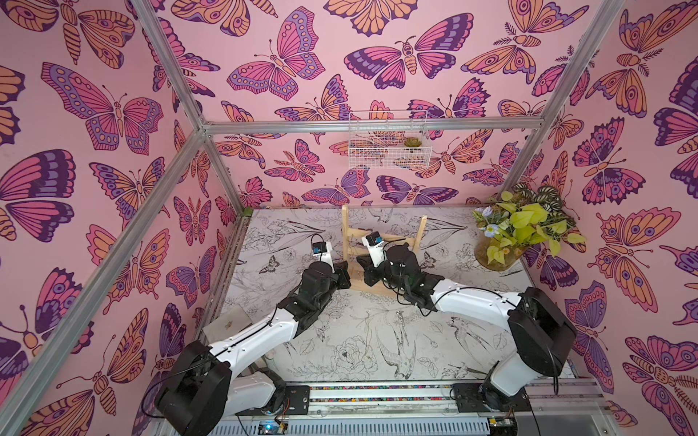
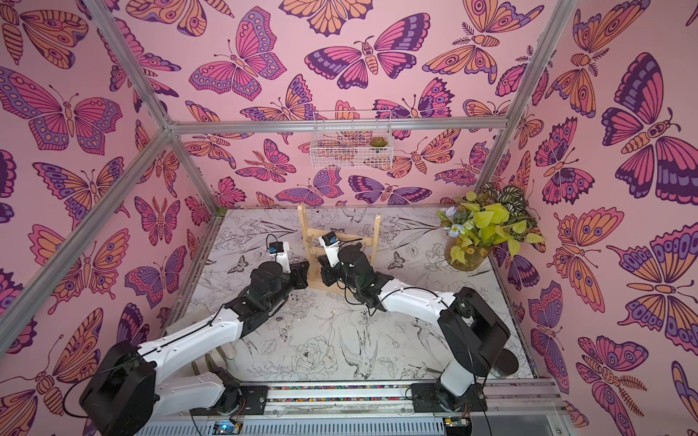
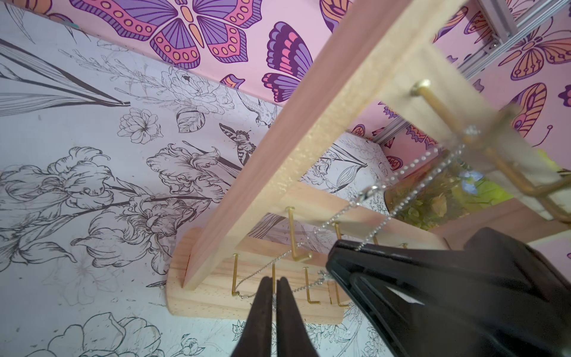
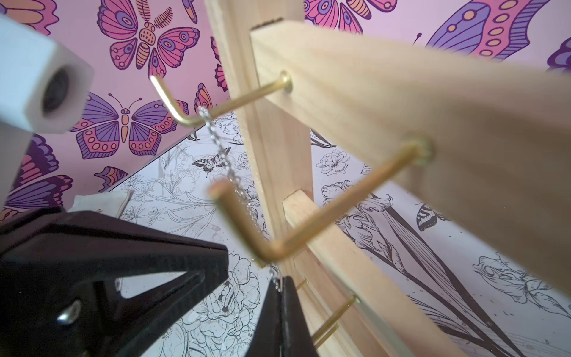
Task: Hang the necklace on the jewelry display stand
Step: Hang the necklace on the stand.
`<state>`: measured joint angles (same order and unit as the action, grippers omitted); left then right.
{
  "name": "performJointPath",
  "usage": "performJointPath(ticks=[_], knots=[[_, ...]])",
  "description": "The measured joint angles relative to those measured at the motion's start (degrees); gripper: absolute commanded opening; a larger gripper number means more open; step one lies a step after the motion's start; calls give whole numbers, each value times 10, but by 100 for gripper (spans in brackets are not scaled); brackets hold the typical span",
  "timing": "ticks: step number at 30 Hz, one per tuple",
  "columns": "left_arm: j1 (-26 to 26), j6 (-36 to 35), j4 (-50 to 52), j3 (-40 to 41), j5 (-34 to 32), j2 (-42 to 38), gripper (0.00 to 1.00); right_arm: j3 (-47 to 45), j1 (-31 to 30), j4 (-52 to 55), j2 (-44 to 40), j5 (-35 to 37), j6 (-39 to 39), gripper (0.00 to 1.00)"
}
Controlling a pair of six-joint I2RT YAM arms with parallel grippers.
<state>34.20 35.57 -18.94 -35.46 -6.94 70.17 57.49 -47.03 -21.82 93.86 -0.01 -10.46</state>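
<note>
Walls (image 1: 264, 75): pink butterfly print, on an aluminium frame (image 1: 377, 126). Counter (image 1: 377, 339): white, line-drawn flowers and birds. Left arm (image 1: 257, 332) and right arm (image 1: 472, 302) both reach in to the jewelry display stand (image 1: 345, 226), which sits back-centre on the counter. In both top views the arms converge low in front of it, close together. Glass vase (image 1: 494, 256) of leaves and flowers sits in the back right corner, well apart from the stand. White wire basket (image 1: 389, 154) hangs on the back wall with a small succulent (image 1: 411, 142) inside.

Right gripper (image 4: 280, 282): jaws closed, pinching the necklace (image 4: 215, 139). The chain runs straight from the jaw tips up to the end hook (image 4: 241, 99) of the top crossbar (image 4: 401, 108) and is draped over that hook near its bend.

Left wrist view shows two strands leaving that hook. One goes into the right jaws. The other, carrying the clasp (image 3: 367, 190), runs down past the middle row to the bend of a bottom-row hook (image 3: 234, 278), then across in front of the base (image 3: 200, 296).

Left gripper (image 3: 273, 289): jaws nearly together, thin slit between the tips. The low strand crosses right at the tips; can't tell if it's pinched or just passing behind.

Necklace is too fine to make out in the top views.
</note>
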Motion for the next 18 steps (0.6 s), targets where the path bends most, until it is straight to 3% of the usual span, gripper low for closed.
performJointPath(ticks=[2, 8, 18], knots=[[0, -3, 2, -2, 2, 15, 27, 0, 0, 0, 0, 0, 0, 3], [0, -15, 5, -10, 16, 80, 33, 0, 0, 0, 0, 0, 0, 3], [0, -35, -21, -41, 17, 122, 31, 0, 0, 0, 0, 0, 0, 3]])
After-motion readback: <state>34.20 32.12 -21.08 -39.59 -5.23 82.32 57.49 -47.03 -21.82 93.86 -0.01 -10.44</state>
